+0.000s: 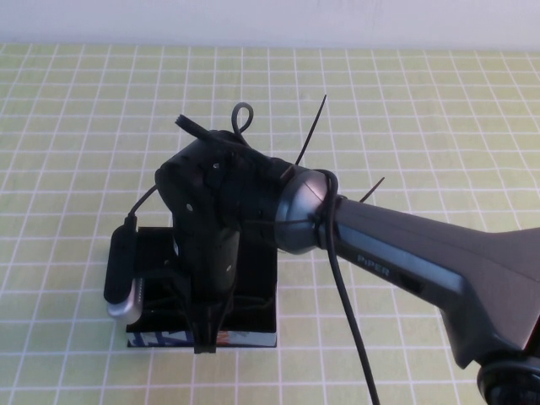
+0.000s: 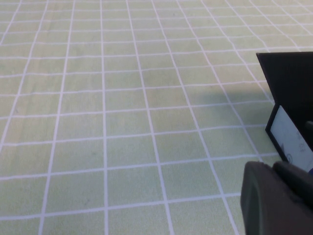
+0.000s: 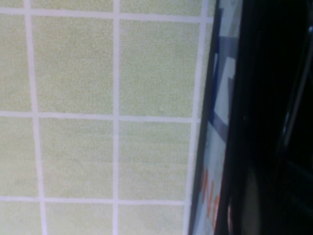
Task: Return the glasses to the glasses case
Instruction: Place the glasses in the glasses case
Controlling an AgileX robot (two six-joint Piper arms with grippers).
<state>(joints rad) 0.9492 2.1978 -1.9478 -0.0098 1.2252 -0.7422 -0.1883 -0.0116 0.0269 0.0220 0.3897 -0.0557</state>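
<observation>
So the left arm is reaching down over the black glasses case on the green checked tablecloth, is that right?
Not quite: it is the right arm that reaches in from the right, as the high view shows, with the right gripper down over the black glasses case on the green checked tablecloth. The left gripper only shows at the edge of its own wrist view, beside the case.

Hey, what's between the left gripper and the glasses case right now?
Nothing but bare checked cloth: in the left wrist view the left gripper sits just short of the case. The right gripper is over the case in the high view.
</observation>
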